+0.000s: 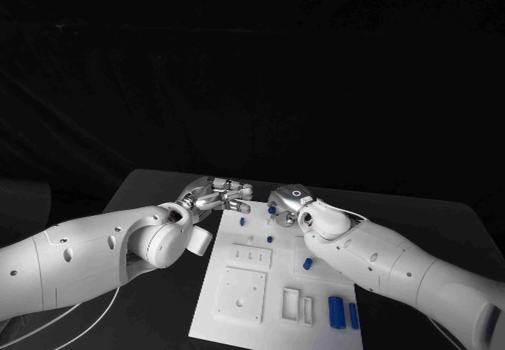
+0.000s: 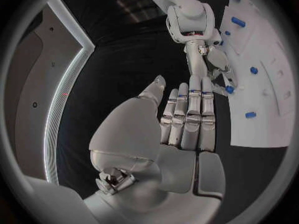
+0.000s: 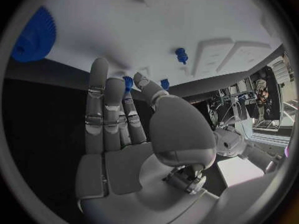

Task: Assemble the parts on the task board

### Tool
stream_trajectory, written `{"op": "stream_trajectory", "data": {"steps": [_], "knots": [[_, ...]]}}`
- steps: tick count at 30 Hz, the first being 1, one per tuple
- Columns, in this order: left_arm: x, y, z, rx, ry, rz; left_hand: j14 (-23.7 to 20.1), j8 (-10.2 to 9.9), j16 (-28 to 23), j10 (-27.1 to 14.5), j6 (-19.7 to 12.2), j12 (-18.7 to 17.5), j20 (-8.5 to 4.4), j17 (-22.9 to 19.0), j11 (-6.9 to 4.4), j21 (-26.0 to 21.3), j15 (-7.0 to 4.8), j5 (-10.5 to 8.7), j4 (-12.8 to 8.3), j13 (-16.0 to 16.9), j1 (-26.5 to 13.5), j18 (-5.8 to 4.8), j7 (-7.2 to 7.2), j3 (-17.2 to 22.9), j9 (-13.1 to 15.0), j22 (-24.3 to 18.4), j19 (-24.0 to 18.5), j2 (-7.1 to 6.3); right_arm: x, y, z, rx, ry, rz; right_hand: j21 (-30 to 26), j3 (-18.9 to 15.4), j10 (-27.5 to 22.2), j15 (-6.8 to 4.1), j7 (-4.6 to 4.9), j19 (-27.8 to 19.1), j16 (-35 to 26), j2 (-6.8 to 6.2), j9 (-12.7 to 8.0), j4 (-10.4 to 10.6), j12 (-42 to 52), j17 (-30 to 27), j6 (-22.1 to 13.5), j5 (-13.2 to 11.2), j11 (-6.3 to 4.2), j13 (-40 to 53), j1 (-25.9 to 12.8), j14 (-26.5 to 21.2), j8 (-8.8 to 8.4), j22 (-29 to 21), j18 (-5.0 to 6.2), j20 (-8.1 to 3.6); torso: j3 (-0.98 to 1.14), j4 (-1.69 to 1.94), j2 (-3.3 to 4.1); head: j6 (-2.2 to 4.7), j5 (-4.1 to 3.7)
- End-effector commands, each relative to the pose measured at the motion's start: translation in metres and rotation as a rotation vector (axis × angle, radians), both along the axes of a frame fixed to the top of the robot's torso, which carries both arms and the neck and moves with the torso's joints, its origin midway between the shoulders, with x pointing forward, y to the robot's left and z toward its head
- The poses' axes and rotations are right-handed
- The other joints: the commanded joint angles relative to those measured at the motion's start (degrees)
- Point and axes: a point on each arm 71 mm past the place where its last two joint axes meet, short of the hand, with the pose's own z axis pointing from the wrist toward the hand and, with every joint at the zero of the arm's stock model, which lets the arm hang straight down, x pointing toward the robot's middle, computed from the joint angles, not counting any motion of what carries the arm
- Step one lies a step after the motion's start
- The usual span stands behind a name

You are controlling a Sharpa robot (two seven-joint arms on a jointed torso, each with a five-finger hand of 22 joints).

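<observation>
At the board's (image 1: 276,292) far edge on the worktop (image 1: 157,186), your left hand (image 1: 216,195) reaches in, fingers straight and together, holding nothing. Right hand (image 1: 286,200) hovers just beside it, fingers closed on a blue part (image 3: 128,82), holding it. More parts (image 1: 337,311) lie nearer you.

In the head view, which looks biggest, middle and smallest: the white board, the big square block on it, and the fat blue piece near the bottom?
1. Task board, biggest.
2. Square block, middle.
3. Fat blue piece, smallest.
</observation>
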Motion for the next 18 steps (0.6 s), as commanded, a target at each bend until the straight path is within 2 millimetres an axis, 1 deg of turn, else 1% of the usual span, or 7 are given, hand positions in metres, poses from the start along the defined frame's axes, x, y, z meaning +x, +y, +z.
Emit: {"op": "stream_trajectory", "data": {"steps": [1,5,8,18], "knots": [[-0.0003,-0.0016,0.0017,0.0,-0.005,-0.011,-0.46,0.31,0.22,-0.44,-0.09,0.21,0.0,-0.07,0.05,0.08,0.0,0.37,0.2,0.1,-0.27,-0.38,0.1,0.29,0.09,-0.05,-0.24,-0.16,-0.0016,0.0012,-0.0018,-0.001,0.011,0.011,0.34,0.82,0.39,0.08,-0.02,2.35,-0.05,0.16,0.02,-0.01,0.01,-0.03,0.62,0.39,-0.08,-0.05,-0.64,-0.21,0.22,-0.21,0.86,0.05,0.02,-0.02,0.02,-0.01,0.0],[0.0,-0.0012,0.0019,0.001,-0.005,-0.01,-0.48,0.3,0.21,-0.45,-0.11,0.21,0.0,-0.08,0.06,0.08,0.01,0.37,0.15,0.1,-0.16,-0.37,0.11,0.28,0.09,-0.1,-0.26,-0.26,-0.0021,0.0013,-0.0021,0.002,0.009,0.013,0.45,1.23,0.45,0.06,-0.01,2.33,-0.01,0.12,0.02,-0.15,0.03,-0.02,0.65,0.6,-0.09,-0.05,-0.7,-0.19,0.23,-0.34,0.9,0.02,-0.01,0.0,0.05,0.07,-0.04],[0.0003,-0.001,0.002,0.002,-0.005,-0.009,-0.48,0.3,0.21,-0.45,-0.11,0.21,0.0,-0.08,0.06,0.08,0.01,0.37,0.15,0.1,-0.16,-0.37,0.11,0.28,0.09,-0.1,-0.26,-0.26,-0.0026,0.0022,-0.0019,0.006,0.008,0.017,0.66,2.31,0.52,0.04,0.03,2.31,0.01,0.15,0.02,-0.38,0.02,-0.01,0.68,0.69,-0.08,-0.05,-0.81,-0.22,0.23,-0.52,0.96,0.0,-0.03,0.04,0.04,0.07,-0.09],[0.0005,-0.0007,0.0022,0.004,-0.004,-0.004,-0.5,0.28,0.21,-0.5,-0.18,0.2,0.02,-0.08,0.08,0.08,0.02,0.38,0.19,0.09,-0.19,-0.38,0.16,0.26,0.08,-0.14,-0.28,-0.29,-0.003,0.0027,-0.0022,0.01,0.014,0.017,0.98,4.49,0.72,0.01,0.08,2.25,0.01,0.02,0.02,-0.49,0.02,-0.01,0.55,1.08,-0.11,-0.06,-1.22,-0.24,0.23,-0.84,1.04,-0.04,-0.05,0.01,0.07,0.06,-0.1]]}}
